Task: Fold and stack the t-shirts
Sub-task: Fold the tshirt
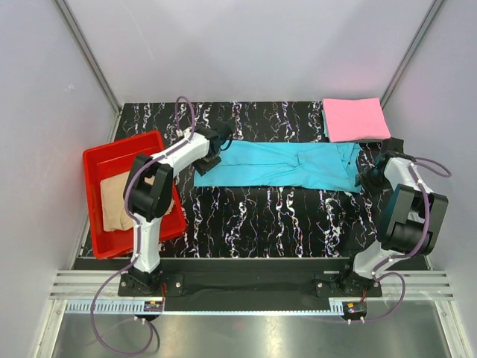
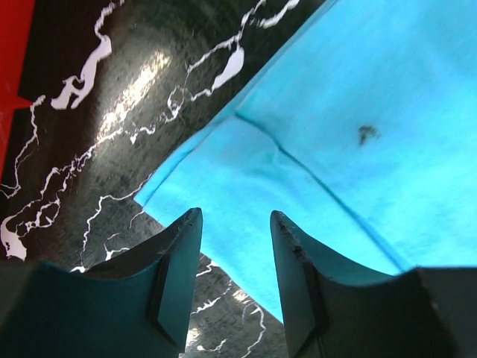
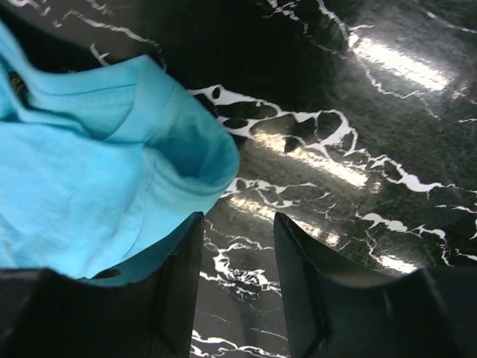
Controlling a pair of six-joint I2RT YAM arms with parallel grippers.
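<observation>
Two arms stood bolted at the near edge of the bench (image 1: 261, 220), one to the left and one to the right. At least four t-shirts were in sight, two of them turquoise, along with one red tray (image 1: 123, 145).

The tray sat at the left edge of the bench, turned a little askew. The single tan t-shirt (image 1: 119, 198) lay inside it, loosely bunched against the near left part.

Across the middle of the bench lay one turquoise t-shirt (image 1: 283, 165), folded into a long flat band that ran from left to right. The left gripper (image 1: 223, 136) hung over the band's left end. In its wrist view the left gripper (image 2: 235, 216) had its jaws moderately apart. Nothing was between them, and a corner of the turquoise cloth and a seam lay below the gap. The right gripper (image 1: 365, 179) was at the band's right end, near the right edge. In its wrist view the right gripper (image 3: 238, 220) also had its jaws parted on nothing, over bare marbled surface. The rumpled turquoise hem lay just beside its left finger (image 3: 179, 283), possibly touching it, though the view did not settle that.

The one pink t-shirt (image 1: 355, 119) lay folded into a neat square at the far right corner, just behind the turquoise band's right end.
</observation>
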